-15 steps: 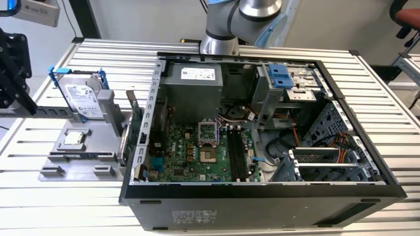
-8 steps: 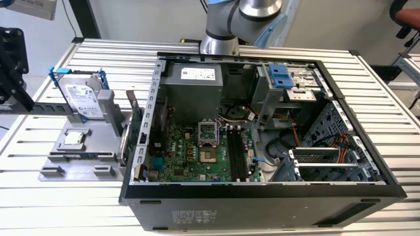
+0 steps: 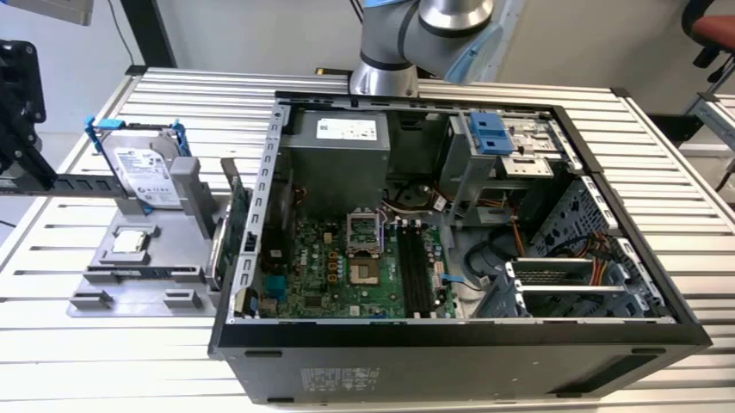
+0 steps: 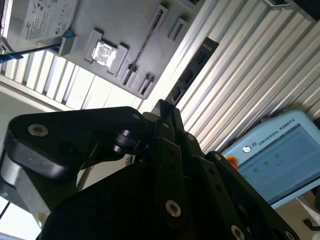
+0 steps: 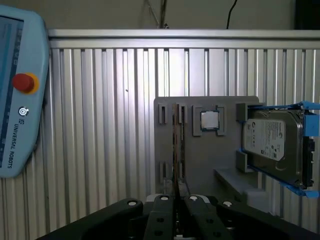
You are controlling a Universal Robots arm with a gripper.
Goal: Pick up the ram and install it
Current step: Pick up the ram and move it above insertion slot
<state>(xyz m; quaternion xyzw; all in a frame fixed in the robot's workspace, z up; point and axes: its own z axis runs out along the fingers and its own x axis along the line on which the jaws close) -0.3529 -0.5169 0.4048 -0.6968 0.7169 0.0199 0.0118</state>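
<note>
Claw (image 5: 178,194), closed on a ram stick, is seen lined up with the other ram (image 5: 175,145) (stood on edge in the grey holder (image 5: 200,155) on the worktop (image 5: 100,125)), well apart; a square, centred grip is judged essential.

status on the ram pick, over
Hand shut on a ram stick, above the gray holder. Other ram on edge in the holder slots, untouched. Path down to it looks open.
</note>
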